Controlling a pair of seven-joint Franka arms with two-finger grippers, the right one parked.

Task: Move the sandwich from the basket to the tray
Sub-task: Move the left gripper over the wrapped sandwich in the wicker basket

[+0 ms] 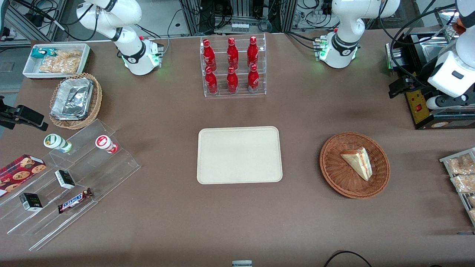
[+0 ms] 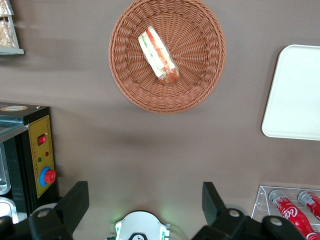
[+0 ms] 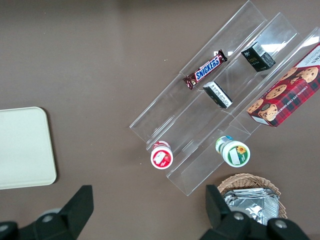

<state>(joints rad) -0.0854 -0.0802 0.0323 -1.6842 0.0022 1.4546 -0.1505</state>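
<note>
The sandwich (image 1: 358, 162), a pale bread wedge with red and green filling, lies in the reddish-brown wicker basket (image 1: 334, 174). Both show in the left wrist view, the sandwich (image 2: 157, 55) in the middle of the basket (image 2: 200, 75). The cream-beige tray (image 1: 239, 155) lies flat and bare beside the basket, toward the parked arm's end; it also shows in the left wrist view (image 2: 295, 95). My left gripper (image 1: 403, 87) hangs high above the table, farther from the front camera than the basket and toward the working arm's end. It is open and empty (image 2: 145, 202).
A black control box with a red button (image 1: 419, 107) stands beside the gripper. A rack of bagged snacks (image 1: 462, 174) sits at the working arm's table end. A clear rack of red bottles (image 1: 233, 66) stands farther back than the tray. Acrylic steps (image 1: 74, 178) hold small goods.
</note>
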